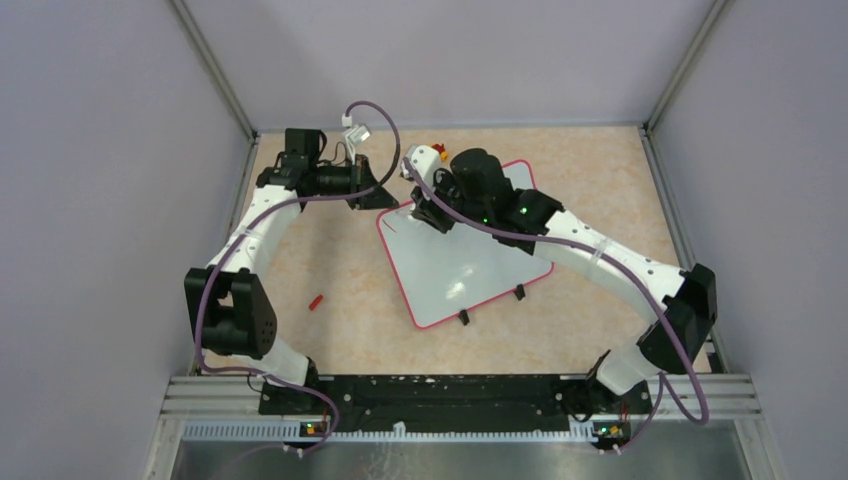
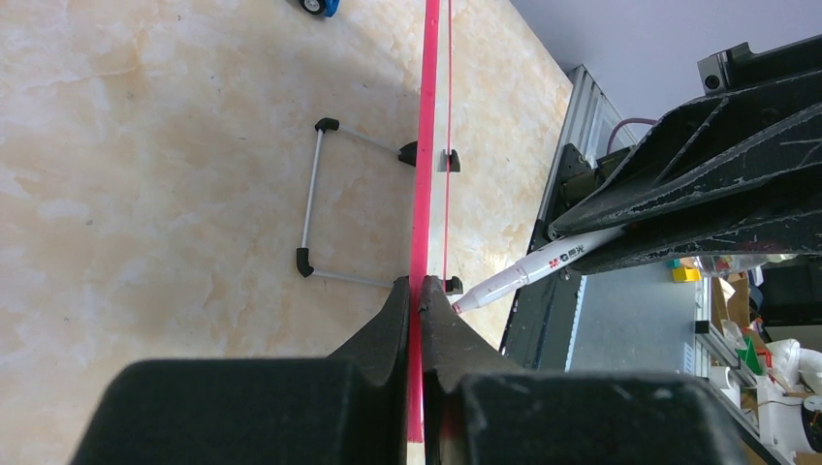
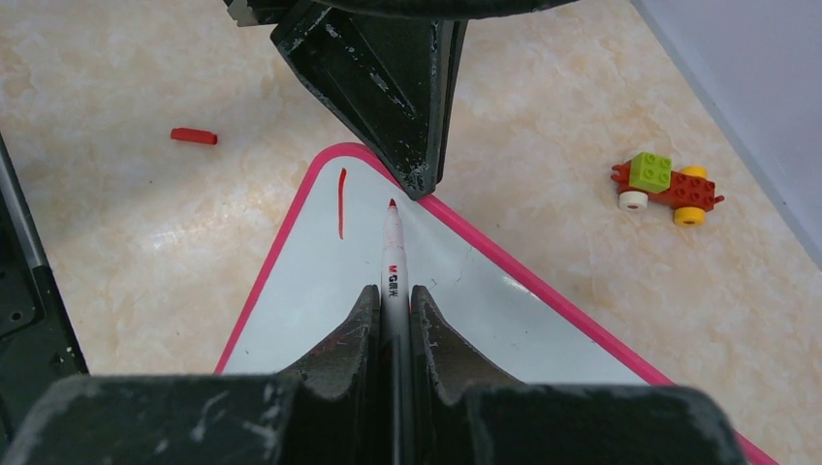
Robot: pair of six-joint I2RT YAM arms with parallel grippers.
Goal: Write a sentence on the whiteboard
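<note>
One stroke of the sentence (image 3: 341,203) shows; left fingers (image 2: 386,334) clamp the whiteboard (image 1: 450,270) rim, right fingers (image 3: 351,339) the marker (image 3: 393,262).

right pincer (image 3: 395,308) clamps marker (image 3: 392,254) | tip beside red stroke (image 3: 341,202) | whiteboard (image 3: 315,295) corner

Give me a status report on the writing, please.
Left gripper shut on whiteboard rim. Right gripper shut on marker. One red stroke written. Left fingers near tip.
</note>
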